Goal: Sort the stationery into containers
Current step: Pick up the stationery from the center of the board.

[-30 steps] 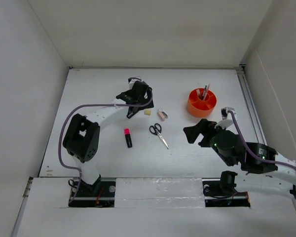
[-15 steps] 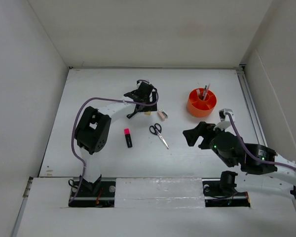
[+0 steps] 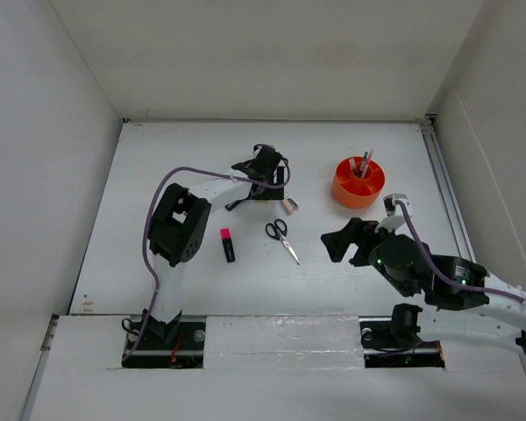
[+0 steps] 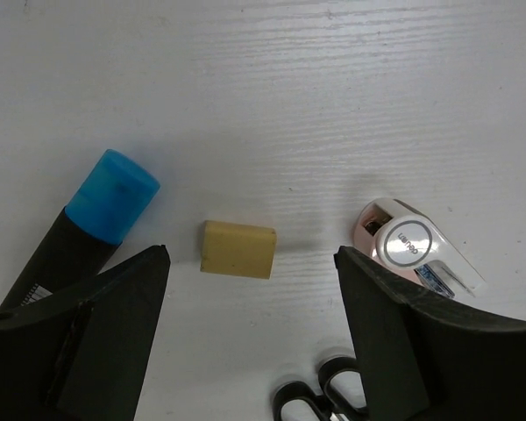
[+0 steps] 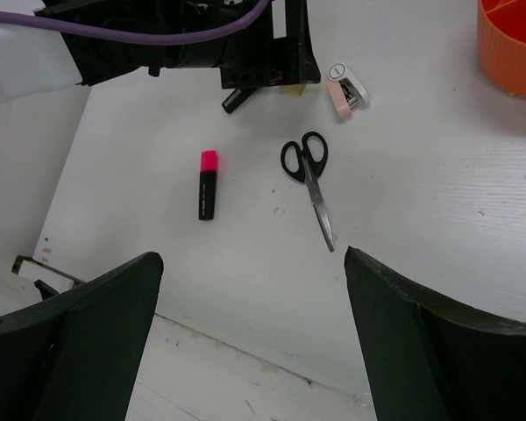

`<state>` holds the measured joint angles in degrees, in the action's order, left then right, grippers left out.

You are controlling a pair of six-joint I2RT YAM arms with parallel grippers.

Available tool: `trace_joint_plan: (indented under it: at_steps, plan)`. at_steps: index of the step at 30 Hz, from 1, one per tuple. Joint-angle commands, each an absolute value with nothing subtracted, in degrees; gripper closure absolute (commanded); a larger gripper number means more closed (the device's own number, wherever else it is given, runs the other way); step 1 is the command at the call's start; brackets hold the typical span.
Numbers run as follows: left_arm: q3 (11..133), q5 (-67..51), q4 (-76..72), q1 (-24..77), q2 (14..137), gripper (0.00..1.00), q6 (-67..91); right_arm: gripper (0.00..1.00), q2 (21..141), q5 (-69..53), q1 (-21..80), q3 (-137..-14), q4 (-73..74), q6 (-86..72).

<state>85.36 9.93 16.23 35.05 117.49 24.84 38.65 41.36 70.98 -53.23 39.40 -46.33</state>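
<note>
The cream eraser [image 4: 238, 249] is lying flat on the bench [image 4: 333, 79]. I am holding the left gripper [image 4: 250, 263] over it with the jaws spread wide, one finger on each side and neither touching it. To the eraser's left, the blue-capped black marker [image 4: 96, 219] is sitting just beside one finger. To its right, the small pinkish-beige piece [image 4: 408, 246] is crowding the other. The black-handled scissors [image 4: 320, 399] are lying near the eraser on its near side.

That crowding is what is worrying me. If I am closing off-centre, a finger is likely to be dragging the marker or the pinkish piece inward. The low, slightly skewed eraser could then be twisting or squirting out. The orange tub [image 3: 358, 182] is standing well apart to the eraser's right, so a weak pinch is risking a drop on the way. The right gripper [image 5: 252, 256] is hanging open and empty, well apart from the eraser.
</note>
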Motion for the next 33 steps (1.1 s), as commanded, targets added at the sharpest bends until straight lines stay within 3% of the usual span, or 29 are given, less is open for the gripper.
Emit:
trace_joint_plan:
  at_steps: [1,7,25,33]
  plan:
    - [88.32,10.81,18.37,35.33,117.95,0.27,23.99,0.10,37.89,40.69,71.46,-52.65,36.56,-45.53]
    - [88.33,13.36,19.60,35.86,119.09,0.36,23.99,0.10,36.74,41.22,71.46,-52.12,36.56,-45.53]
    - [89.38,14.50,21.27,35.86,121.82,0.47,23.47,0.11,36.21,40.69,71.46,-51.06,36.04,-45.00]
    - [90.44,13.45,21.80,35.86,122.34,0.57,22.94,0.12,35.16,40.69,71.46,-51.06,36.04,-45.00]
